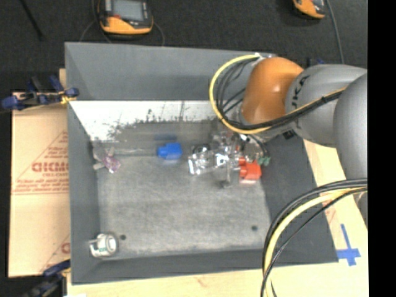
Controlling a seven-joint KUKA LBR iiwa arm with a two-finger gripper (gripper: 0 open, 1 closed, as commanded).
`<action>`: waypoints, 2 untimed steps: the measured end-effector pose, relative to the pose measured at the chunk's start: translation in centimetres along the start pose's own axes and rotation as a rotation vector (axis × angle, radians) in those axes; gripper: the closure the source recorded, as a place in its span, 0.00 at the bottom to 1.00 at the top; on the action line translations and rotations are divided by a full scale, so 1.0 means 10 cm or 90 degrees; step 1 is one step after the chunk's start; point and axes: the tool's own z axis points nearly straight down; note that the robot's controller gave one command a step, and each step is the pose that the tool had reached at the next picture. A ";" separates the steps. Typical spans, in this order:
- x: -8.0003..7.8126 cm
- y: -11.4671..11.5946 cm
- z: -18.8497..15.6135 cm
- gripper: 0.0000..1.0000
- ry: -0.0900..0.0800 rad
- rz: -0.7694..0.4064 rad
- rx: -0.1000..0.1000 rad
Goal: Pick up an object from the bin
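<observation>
Bin: the grey metal bin point(185, 73) has a bare, speckled floor with a few things scattered well apart.
Far left, toward the front: a small white-and-silver roll point(102, 245) lies in the front corner, well away from the gripper.
Far left, level with the gripper: a small clear violet-tinted plastic piece point(110, 163) lies by the left wall, also well apart from it.
Near left: a small blue rounded block point(168, 151) lies on the floor just beside the gripper, not touching it, and is the nearest loose thing on that side.
Gripper: the shiny metal gripper point(216, 161) is low over the floor near the back wall. Whether it is open or closed cannot be told.
Right, close against it: a small red-orange blocky piece point(249, 172). It is unclear whether this lies in the bin or is held.
Above and right: the arm's orange wrist cover point(267, 94), ringed by black and yellow cables point(216, 85).
</observation>
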 end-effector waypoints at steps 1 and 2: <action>0.00 0.00 -0.02 1.00 -0.001 0.000 0.000; 0.12 0.11 -1.43 1.00 -0.004 -0.070 0.001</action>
